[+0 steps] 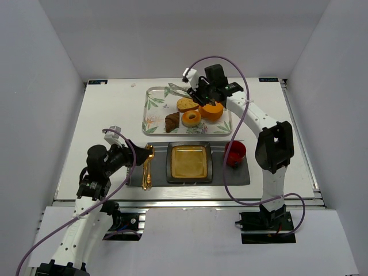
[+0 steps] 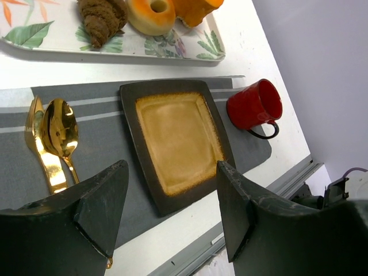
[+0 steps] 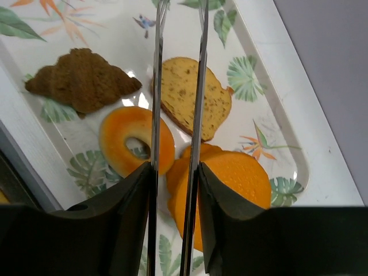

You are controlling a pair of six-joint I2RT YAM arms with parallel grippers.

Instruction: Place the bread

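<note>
R gripper (image 3: pixel 175 169) grips a pair of thin metal tongs (image 3: pixel 156 86), its fingers pressed on both arms so the blades run near parallel w/ a narrow gap. L gripper (image 2: pixel 172 167) hangs open, holding nothing, over the grey placemat (image 2: pixel 103 138) by the gold spoon (image 2: pixel 57 129). It's not needed for this step.

The bread, a flat oval slice w/ pale speckled crumb & brown crust (image 3: pixel 214 106), lies on the white leaf-print tray (image 3: pixel 290 123). The glazed ring donut (image 3: pixel 123 135) and an orange wedge-shaped piece (image 3: pixel 236 178) are just beside it, the dark brown croissant (image 3: pixel 80 80) near. In the wrist view the blades cross over the slice, but their tips run out of frame, so can't tell if they touch it.

Step in hand, as I judge it: pick-up w/ the tongs.
- Ease the squeeze so the blades spread wider than the slice.
- Draw back so the tips sit at the crust, not past it.
- Go low and nip across the narrow width, clear of the donut.
- The slice is thin & flat, so one blade prob. has to slip under an edge.
- Lift level and slow.

Likely target is the square dark-rimmed plate w/ tan centre (image 1: pixel 170 164), just in front of the tray, toward the near edge.
</note>
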